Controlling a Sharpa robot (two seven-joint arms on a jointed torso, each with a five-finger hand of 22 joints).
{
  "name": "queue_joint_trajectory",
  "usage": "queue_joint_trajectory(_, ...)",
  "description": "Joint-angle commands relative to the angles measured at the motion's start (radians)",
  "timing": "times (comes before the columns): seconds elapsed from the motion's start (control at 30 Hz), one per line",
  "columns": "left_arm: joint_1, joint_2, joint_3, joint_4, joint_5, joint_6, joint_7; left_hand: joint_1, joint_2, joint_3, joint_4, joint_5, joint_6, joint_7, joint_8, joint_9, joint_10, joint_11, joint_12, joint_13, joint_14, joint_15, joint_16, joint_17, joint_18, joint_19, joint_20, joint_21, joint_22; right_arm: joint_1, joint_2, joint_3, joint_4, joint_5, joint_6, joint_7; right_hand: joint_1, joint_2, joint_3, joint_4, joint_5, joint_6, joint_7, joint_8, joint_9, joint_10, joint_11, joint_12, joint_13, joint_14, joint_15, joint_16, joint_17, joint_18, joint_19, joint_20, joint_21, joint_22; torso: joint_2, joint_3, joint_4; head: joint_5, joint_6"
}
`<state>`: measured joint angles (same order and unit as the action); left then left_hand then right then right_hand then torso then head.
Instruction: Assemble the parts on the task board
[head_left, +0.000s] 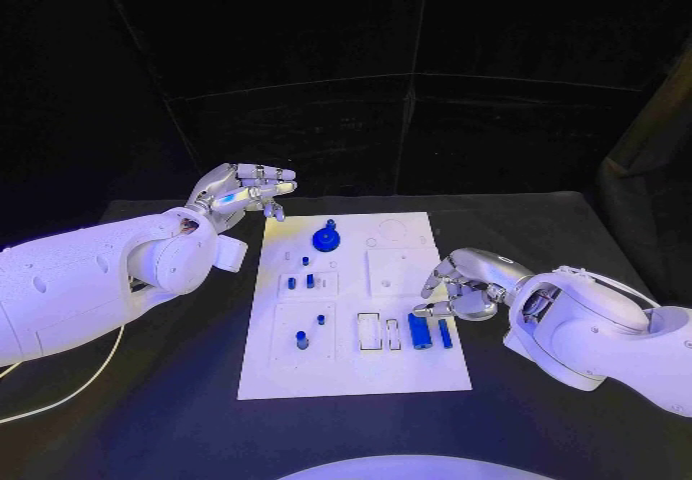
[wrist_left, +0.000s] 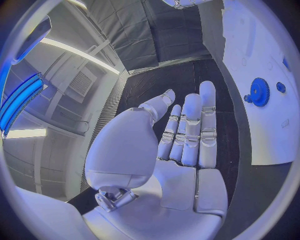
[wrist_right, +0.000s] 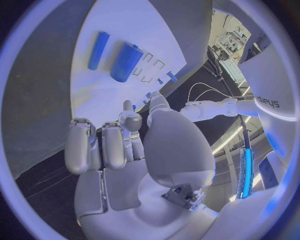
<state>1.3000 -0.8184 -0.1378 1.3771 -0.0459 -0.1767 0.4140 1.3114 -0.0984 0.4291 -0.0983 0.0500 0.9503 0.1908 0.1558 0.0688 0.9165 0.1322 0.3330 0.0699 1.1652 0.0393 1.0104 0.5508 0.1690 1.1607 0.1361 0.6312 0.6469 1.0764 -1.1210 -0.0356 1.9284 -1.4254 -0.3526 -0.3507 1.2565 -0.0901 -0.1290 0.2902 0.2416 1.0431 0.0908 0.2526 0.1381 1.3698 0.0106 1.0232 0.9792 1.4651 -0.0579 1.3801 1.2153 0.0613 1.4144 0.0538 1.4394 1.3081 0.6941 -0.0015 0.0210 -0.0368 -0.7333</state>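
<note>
The white task board (head_left: 353, 300) lies in the middle of the black table. On it are a blue gear (head_left: 327, 240), small blue pegs (head_left: 300, 281), two more pegs (head_left: 302, 340) and, near its right edge, a thick blue cylinder (head_left: 420, 332) beside a thin one (head_left: 444, 334). My right hand (head_left: 462, 290) hovers at the board's right edge just beyond the cylinders, fingers loosely bent and holding nothing; the thick cylinder (wrist_right: 126, 62) and thin cylinder (wrist_right: 98, 43) lie beyond its fingertips. My left hand (head_left: 245, 190) is raised off the board's far left corner, fingers (wrist_left: 190, 130) straight and empty, with the gear (wrist_left: 259, 91) off to its side.
Rectangular outlined slots (head_left: 378, 331) lie on the board left of the cylinders. Square recesses (head_left: 394, 270) mark the board's right half. A pale cable (head_left: 87, 385) runs over the table at the left. Black curtains close the back.
</note>
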Motion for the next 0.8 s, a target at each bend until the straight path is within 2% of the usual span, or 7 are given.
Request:
queue_joint_trajectory(0.03,0.001,0.0,0.0,0.003,0.004,0.01,0.004,0.002,0.009,-0.006,0.001,0.001,-0.003,0.003,0.003,-0.001,-0.009,-0.001,0.004,-0.001,-0.009,0.0,-0.002,-0.001,0.014,-0.007,-0.001,-0.003,-0.001,0.0,-0.005,0.0,0.0,0.013,0.047,-0.126,-0.015,0.007,-0.014,0.001,-0.005,-0.009,0.0,0.009,0.006,-0.006,0.0,0.01,0.017,0.048,0.001,0.005,0.004,-0.008,0.006,0.002,0.005,0.039,-0.002,0.0002,-0.0056,-0.004,0.0)
queue_joint_trajectory(0.17,0.001,-0.002,-0.001,0.003,0.004,0.01,0.004,0.002,0.009,-0.006,0.001,0.001,-0.003,0.003,0.003,-0.001,-0.009,-0.001,0.004,-0.001,-0.009,0.0,-0.002,-0.001,0.014,-0.007,-0.001,-0.003,-0.001,-0.003,0.007,-0.001,-0.012,-0.005,0.051,-0.163,-0.031,0.02,-0.026,0.001,0.009,-0.015,0.0,0.018,0.012,-0.01,0.0,0.013,0.028,0.048,0.001,0.006,0.005,-0.008,0.005,0.002,0.006,0.04,-0.001,0.0015,-0.006,-0.005,-0.002)
queue_joint_trajectory(0.3,0.001,-0.003,-0.001,0.004,0.004,0.011,0.005,0.002,0.009,-0.006,0.001,0.001,-0.003,0.003,0.003,-0.001,-0.009,-0.001,0.004,-0.001,-0.009,0.0,-0.002,-0.001,0.014,-0.007,-0.001,-0.003,-0.001,-0.01,0.027,-0.001,-0.023,-0.032,0.062,-0.184,-0.036,0.02,-0.032,0.001,0.009,-0.018,0.001,0.021,0.014,-0.013,0.001,0.011,0.03,0.047,0.001,0.005,0.004,-0.008,0.005,0.003,0.006,0.04,-0.001,-0.0007,-0.0037,-0.009,-0.006)
queue_joint_trajectory(0.5,0.001,-0.004,-0.002,0.004,0.004,0.012,0.005,0.001,0.01,-0.007,0.002,0.001,-0.003,0.003,0.004,-0.001,-0.01,-0.001,0.005,-0.001,-0.009,0.0,-0.002,-0.002,0.014,-0.007,0.0,-0.004,-0.001,-0.014,0.058,-0.002,-0.036,-0.06,0.083,-0.194,-0.037,0.02,-0.034,0.001,0.009,-0.02,0.001,0.022,0.015,-0.014,0.001,0.01,0.03,0.047,0.002,0.005,0.004,-0.008,0.005,0.003,0.006,0.041,0.0,-0.001,-0.0037,-0.011,-0.006)
queue_joint_trajectory(0.8,0.001,-0.005,-0.003,0.003,0.004,0.015,0.003,0.001,0.01,-0.007,0.002,0.001,-0.003,0.003,0.004,-0.001,-0.01,-0.001,0.005,-0.001,-0.009,0.0,-0.002,-0.002,0.014,-0.007,0.0,-0.004,-0.001,-0.034,0.084,-0.002,-0.048,-0.086,0.132,-0.198,-0.037,0.02,-0.039,0.001,0.016,-0.021,0.001,0.027,0.019,-0.014,0.001,0.016,0.04,0.048,0.002,0.009,0.012,-0.009,0.007,0.003,0.008,0.045,0.0,-0.001,-0.005,-0.011,-0.015)
